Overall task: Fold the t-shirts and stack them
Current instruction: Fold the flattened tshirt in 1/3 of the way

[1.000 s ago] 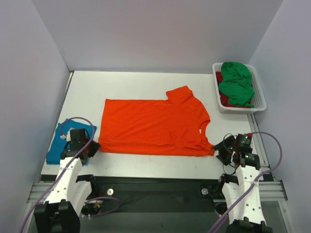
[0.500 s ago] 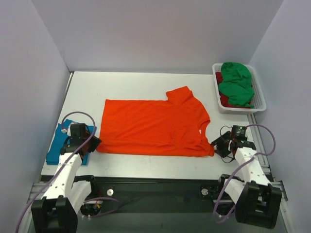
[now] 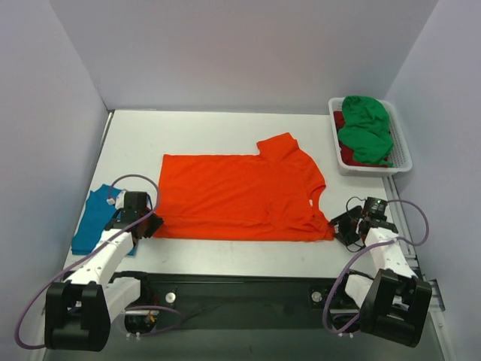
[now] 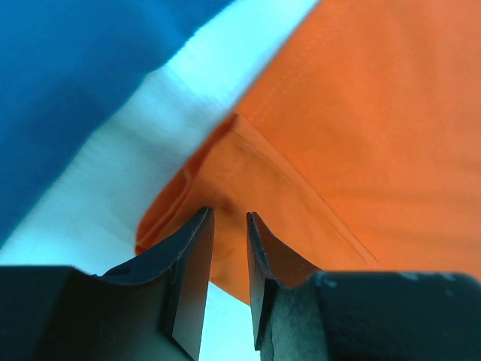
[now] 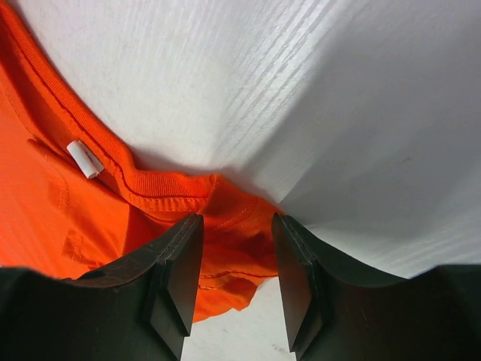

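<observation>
Both my jaws stood parted at the bright orange cloth t-shirt's [image 3: 240,197] near corners, its length running nine-to-three.

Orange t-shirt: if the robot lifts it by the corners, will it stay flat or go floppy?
Probably floppy: the orange t-shirt is thin cloth, and its hem puckers by the left gripper. Lifted by two corners, it would likely sag in the middle. Pushed, it would probably bunch up, not slide.
</observation>
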`<action>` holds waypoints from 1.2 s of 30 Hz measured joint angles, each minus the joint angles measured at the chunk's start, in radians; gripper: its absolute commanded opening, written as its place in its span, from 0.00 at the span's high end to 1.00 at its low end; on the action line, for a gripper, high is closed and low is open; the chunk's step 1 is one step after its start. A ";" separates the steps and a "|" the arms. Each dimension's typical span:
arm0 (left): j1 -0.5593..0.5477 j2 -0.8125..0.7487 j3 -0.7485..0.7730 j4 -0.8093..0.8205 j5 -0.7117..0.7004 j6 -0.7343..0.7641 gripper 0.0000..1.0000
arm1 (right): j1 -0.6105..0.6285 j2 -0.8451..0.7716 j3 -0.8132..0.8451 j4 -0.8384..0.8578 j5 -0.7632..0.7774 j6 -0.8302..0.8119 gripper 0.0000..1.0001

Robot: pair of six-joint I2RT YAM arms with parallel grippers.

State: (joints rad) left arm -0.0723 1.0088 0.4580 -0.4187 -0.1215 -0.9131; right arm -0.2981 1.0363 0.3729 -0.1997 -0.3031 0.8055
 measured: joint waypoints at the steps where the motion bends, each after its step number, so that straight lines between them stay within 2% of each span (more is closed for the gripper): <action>1: 0.000 0.000 -0.011 0.005 -0.013 0.000 0.65 | -0.008 -0.004 0.000 -0.006 0.000 -0.004 0.57; 12: -0.001 -0.015 -0.053 0.008 -0.058 -0.002 0.65 | -0.096 -0.012 0.000 -0.033 -0.014 -0.056 0.57; 18: -0.001 -0.110 -0.037 -0.047 -0.058 0.002 0.65 | -0.108 -0.046 0.003 -0.083 -0.028 -0.091 0.56; 21: -0.001 -0.146 0.020 -0.085 -0.068 0.005 0.64 | -0.092 -0.081 0.029 -0.117 -0.030 -0.102 0.56; 23: -0.001 -0.143 0.067 -0.087 -0.089 0.005 0.63 | -0.050 -0.098 0.062 -0.127 -0.018 -0.104 0.56; 26: -0.002 -0.087 0.134 -0.083 -0.127 0.006 0.63 | 0.079 -0.097 0.145 -0.142 0.033 -0.103 0.56; 32: -0.014 0.193 0.247 -0.081 -0.185 0.003 0.64 | 0.291 -0.023 0.288 -0.142 0.139 -0.103 0.56; 36: -0.036 0.292 0.270 -0.087 -0.206 -0.006 0.64 | 0.371 0.036 0.324 -0.143 0.185 -0.103 0.56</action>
State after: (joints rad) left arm -0.1081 1.3006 0.7277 -0.5060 -0.3271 -0.9195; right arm 0.0727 1.0725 0.6971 -0.3431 -0.1181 0.7025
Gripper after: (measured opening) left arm 0.364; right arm 0.435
